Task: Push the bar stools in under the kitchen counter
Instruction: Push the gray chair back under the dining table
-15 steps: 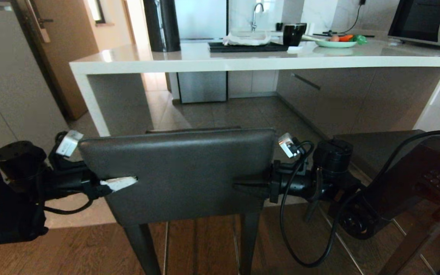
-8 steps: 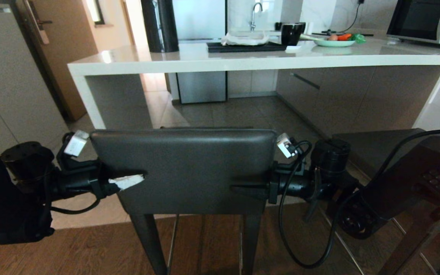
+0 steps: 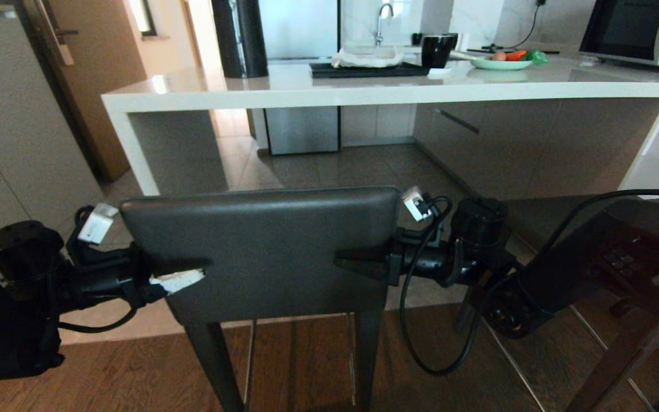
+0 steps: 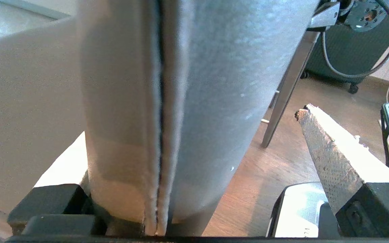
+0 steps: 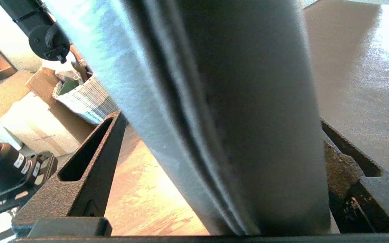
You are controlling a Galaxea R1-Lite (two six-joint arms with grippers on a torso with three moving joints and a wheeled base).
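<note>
- Right, one kitchen counter [image 3: 364,91] spans the head view, its white slab end panel [image 3: 135,151] on the left, open floor beneath it.
- Two bar stools in sight: the near stool [image 3: 261,252] stands front and centre, backrest toward the camera, short of the counter edge and not under it; the second stool [image 3: 638,252] sits at the right edge, only its dark seat and chrome footrest bars showing behind the right arm.
- Two arms, one at each side of the near stool's backrest, both cabled, the right arm's black cable [image 3: 421,343] looping down in front of the wood floor.
- Left gripper [image 3: 178,273] straddles the left edge of the backrest with its fingers spread wide; the white-taped finger [image 3: 176,279] lies across the rear face.
- Right gripper [image 3: 364,264] does the same on the right edge, fingers wide, a dark finger against the rear face.
- Left wrist view adds what the head view hides: the backrest's side seam sits deep between the jaws, and the taped finger [image 4: 329,152] stands clear of the leather, a gap between them.
- Right wrist view shows the backrest edge filling the space between the two dark fingers [image 5: 79,175], plus a woven basket [image 5: 83,101] on the floor behind.
- On the counter: one black cylinder [image 3: 239,37], one dark tray [image 3: 364,70], one black mug [image 3: 438,50], one plate of vegetables [image 3: 504,62], one microwave [image 3: 638,31].
</note>
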